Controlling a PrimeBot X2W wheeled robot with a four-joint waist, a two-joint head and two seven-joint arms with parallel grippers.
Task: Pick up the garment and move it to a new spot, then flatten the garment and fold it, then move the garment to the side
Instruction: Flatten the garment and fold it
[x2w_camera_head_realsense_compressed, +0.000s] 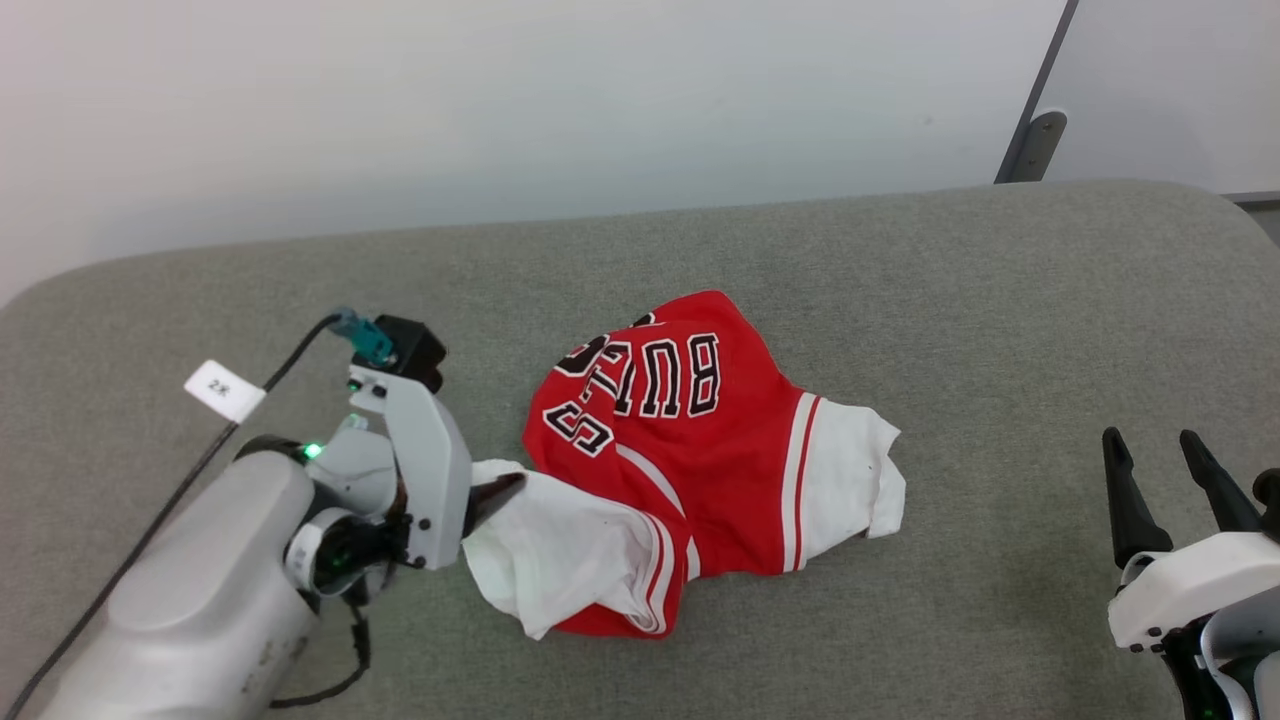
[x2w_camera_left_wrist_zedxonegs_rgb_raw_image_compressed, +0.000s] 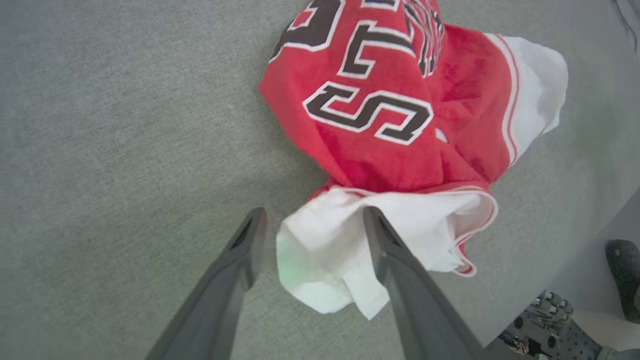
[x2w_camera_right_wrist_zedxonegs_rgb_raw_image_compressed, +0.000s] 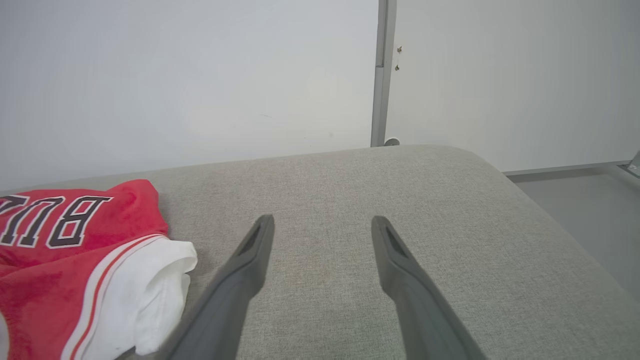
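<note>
The left gripper (x2w_camera_left_wrist_zedxonegs_rgb_raw_image_compressed: 312, 220), wide open and empty, stands at the white sleeve (x2w_camera_left_wrist_zedxonegs_rgb_raw_image_compressed: 320, 260) of the crumpled garment (x2w_camera_head_realsense_compressed: 700, 470). To lift it well, it should bite deep into the cloth. The right gripper (x2w_camera_head_realsense_compressed: 1160, 455), at lower right, is open and empty too.

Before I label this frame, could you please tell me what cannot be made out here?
Shirt: lettering beyond "BU" partly lost in folds, head view; cut by the top edge, left wrist view; body cut by the left edge, right wrist view.
Left tool: fingers mostly behind its own wrist, head view; contact with the sleeve unclear, left wrist view.
Tag: print too small, head view.
</note>
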